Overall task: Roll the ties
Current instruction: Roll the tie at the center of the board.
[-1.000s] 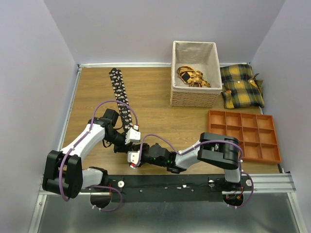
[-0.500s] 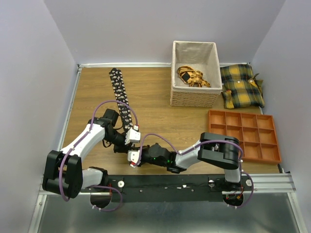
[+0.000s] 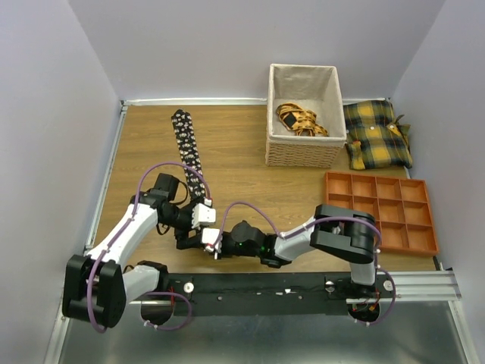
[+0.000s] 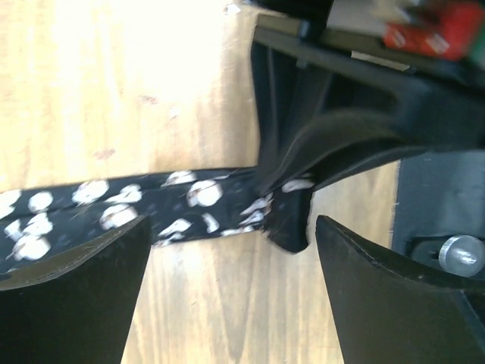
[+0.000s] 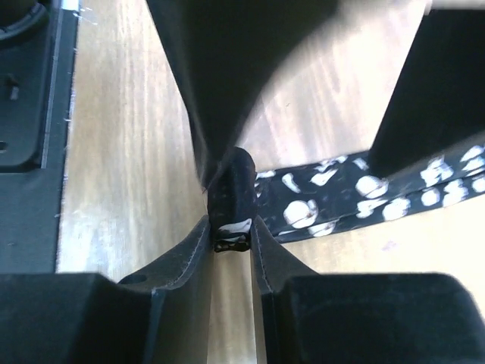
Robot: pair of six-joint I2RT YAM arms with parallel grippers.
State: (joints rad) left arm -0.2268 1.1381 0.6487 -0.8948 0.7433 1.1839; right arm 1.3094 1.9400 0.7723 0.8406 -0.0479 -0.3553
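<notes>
Table (image 3: pixel 242 189): you have everything below resting on it.
- Tie (image 3: pixel 187 148): on the left half, running from the far back toward the near centre. Its near end sits pinched between the fingers of the right gripper (image 3: pixel 210 241), close to your arm bases.
- Left gripper (image 3: pixel 203 214): just behind the right gripper. It is open over the tie's near end, one finger above the strip and the other beyond the end, and clear of it.
- Basket (image 3: pixel 303 155): at the back, right of centre, with a strap bundle (image 3: pixel 299 119) inside.
- Cushions (image 3: pixel 377 136): just beside the basket's right side, in the far right corner.
- Compartment tray (image 3: pixel 377 176): in front of the cushions, along the right edge, well apart from the tie.
</notes>
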